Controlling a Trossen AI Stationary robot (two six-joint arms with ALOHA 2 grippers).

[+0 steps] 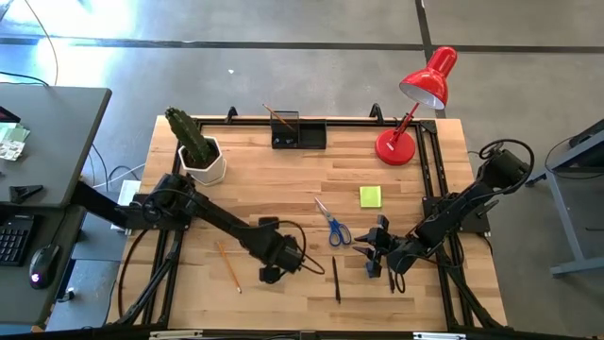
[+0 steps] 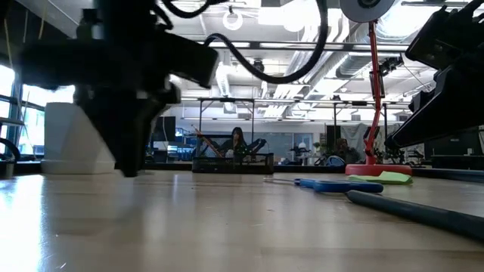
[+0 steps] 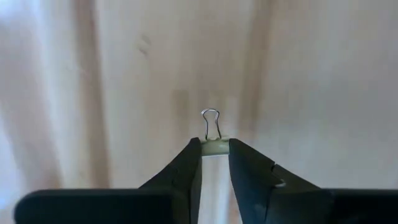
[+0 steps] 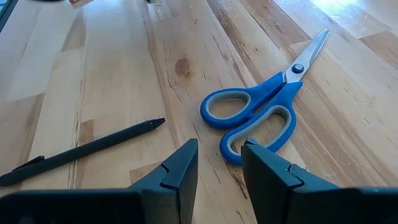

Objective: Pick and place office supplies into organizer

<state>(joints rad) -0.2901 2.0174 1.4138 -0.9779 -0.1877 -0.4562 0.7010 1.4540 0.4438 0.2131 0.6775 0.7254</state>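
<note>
- Pinching a small binder clip (image 3: 211, 138), the left gripper (image 3: 214, 155) has its fingers nearly together on the clip's pale body, with the wire loop poking out past the tips over bare desk (image 1: 283, 179).
- From above, the left gripper (image 1: 274, 260) sits low over the front-middle of the desk, between the loose pencil (image 1: 228, 266) and the black pen (image 1: 336, 280).
- The organizer (image 1: 299, 133) stands at the far edge, well apart and straight away from the left gripper, between the cactus pot (image 1: 203, 162) and the red lamp (image 1: 412, 109); a pencil already leans in it.
- My reading: the next move is a lift, then a carry to the far edge.
- The right gripper (image 4: 219, 171) waits with its fingers a modest gap apart, holding nothing, just short of the blue scissors (image 4: 267, 109).
- The scissors' blades point away from it toward the far side, so the right arm is the nearer one for them.
- A yellow-green sticky pad (image 1: 370, 195) lies just beyond the scissors.
</note>
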